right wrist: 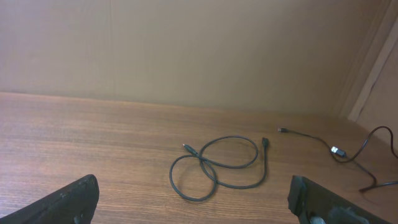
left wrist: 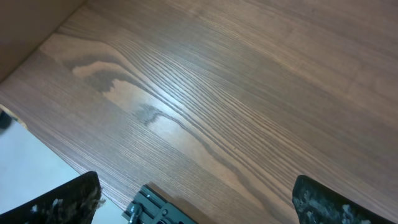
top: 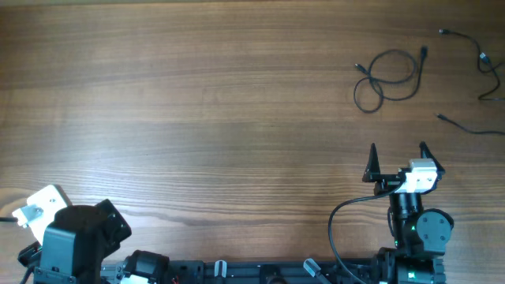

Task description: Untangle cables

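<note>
A thin black cable (top: 388,77) lies in loose loops at the far right of the table; it also shows in the right wrist view (right wrist: 219,167), ahead of the fingers. A second cable (top: 483,61) curls at the right edge, also in the right wrist view (right wrist: 348,152). A third strand (top: 467,126) lies below it. My right gripper (top: 397,158) is open and empty, near the front edge, short of the looped cable. My left gripper (left wrist: 196,202) is open and empty over bare wood at the front left corner.
The wooden table (top: 205,102) spreads wide to the left and middle. The table's left front edge (left wrist: 56,152) shows in the left wrist view. A beige wall (right wrist: 186,50) stands behind the table.
</note>
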### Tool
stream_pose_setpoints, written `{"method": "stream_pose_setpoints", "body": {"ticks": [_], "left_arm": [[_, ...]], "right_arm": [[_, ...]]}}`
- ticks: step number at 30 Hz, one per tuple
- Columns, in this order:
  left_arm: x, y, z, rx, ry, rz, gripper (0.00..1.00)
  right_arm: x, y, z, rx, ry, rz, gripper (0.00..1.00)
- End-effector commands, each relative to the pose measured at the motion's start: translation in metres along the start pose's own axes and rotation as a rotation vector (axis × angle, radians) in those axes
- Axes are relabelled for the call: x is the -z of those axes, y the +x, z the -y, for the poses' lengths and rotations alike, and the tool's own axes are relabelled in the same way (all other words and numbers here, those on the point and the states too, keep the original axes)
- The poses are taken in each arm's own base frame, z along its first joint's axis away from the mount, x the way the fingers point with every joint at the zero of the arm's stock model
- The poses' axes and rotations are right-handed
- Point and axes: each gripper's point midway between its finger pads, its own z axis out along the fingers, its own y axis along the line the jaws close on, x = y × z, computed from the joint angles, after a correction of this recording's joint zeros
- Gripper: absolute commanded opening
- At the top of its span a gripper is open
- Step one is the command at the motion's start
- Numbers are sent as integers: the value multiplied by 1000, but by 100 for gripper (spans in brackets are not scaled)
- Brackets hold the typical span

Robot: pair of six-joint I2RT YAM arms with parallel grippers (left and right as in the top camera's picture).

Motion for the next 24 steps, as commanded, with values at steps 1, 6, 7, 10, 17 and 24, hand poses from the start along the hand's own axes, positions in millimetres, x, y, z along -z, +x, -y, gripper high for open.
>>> {"method": "stream_pose_setpoints", "body": {"ticks": [1, 6, 7, 10, 17, 24], "left_arm": [[0, -2, -4, -79, -23, 15, 100], [1, -1, -10, -44, -53, 13, 100], [1, -1, -14, -22, -68, 15, 100], [7, 3, -24, 31, -78, 43, 100], [38, 28, -60, 211, -5, 244, 100], [60, 60, -87, 365, 42, 426, 100]], "right_arm": [[1, -1, 3, 13, 15, 11, 100], [1, -2, 3, 13, 15, 12, 100], [1, -2, 3, 13, 15, 12, 100], [1, -2, 3, 13, 15, 12, 100], [1, -2, 3, 13, 15, 12, 100], [1, -2, 3, 13, 15, 12, 100]]}}
